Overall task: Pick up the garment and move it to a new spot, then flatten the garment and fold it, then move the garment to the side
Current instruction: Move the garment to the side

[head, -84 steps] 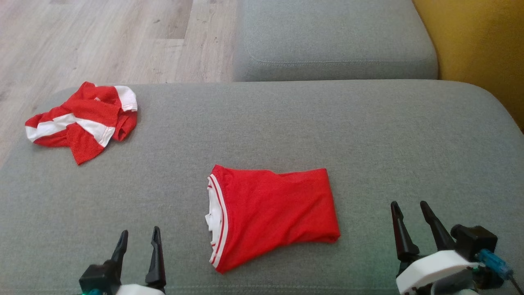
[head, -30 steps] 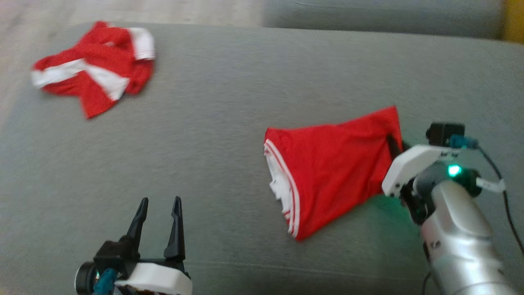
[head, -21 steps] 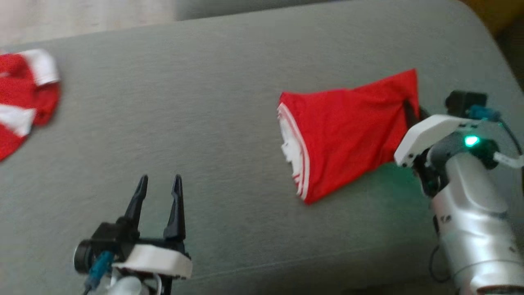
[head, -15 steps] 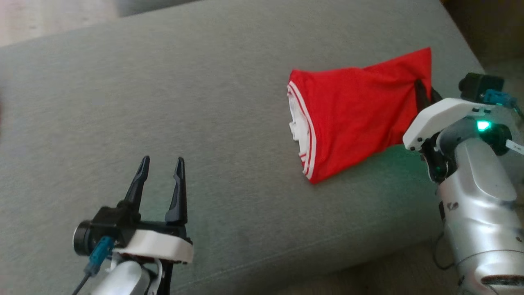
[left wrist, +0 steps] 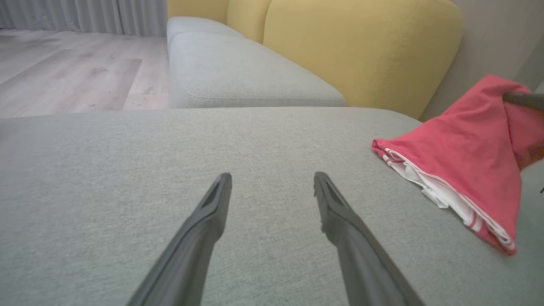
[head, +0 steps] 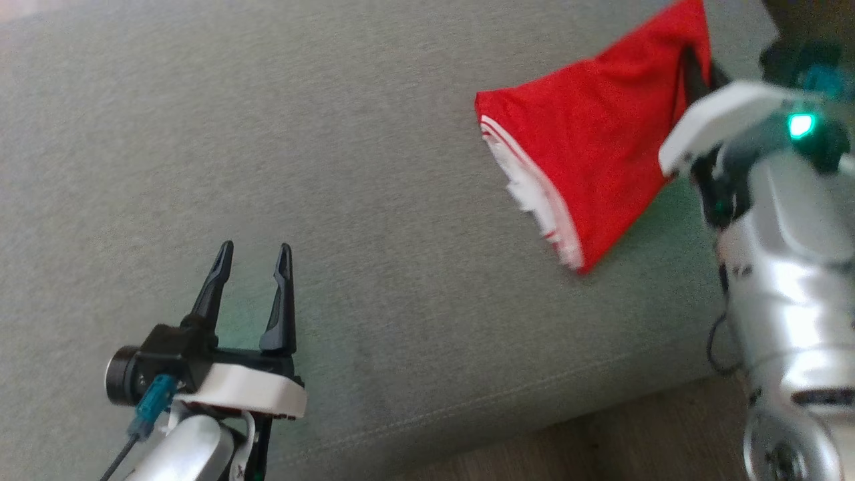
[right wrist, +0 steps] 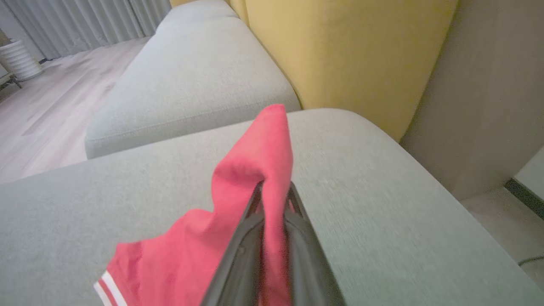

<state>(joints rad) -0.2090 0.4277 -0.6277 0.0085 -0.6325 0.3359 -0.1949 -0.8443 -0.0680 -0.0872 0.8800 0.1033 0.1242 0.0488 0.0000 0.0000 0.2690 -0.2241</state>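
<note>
Over the grey sofa, right fingers pinched a corner of the garment, left fingers spread; the folds might slip.

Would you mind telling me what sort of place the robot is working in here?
Most likely a home living room, or a mock-up of one: a grey upholstered sofa seat, yellow back cushions behind it, and a pale wood-look floor.

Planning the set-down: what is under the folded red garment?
Grey fabric sofa cushion lies under the folded red garment, whose corner the right gripper pinches raised. The cushion patch beneath the cloth is covered.
</note>
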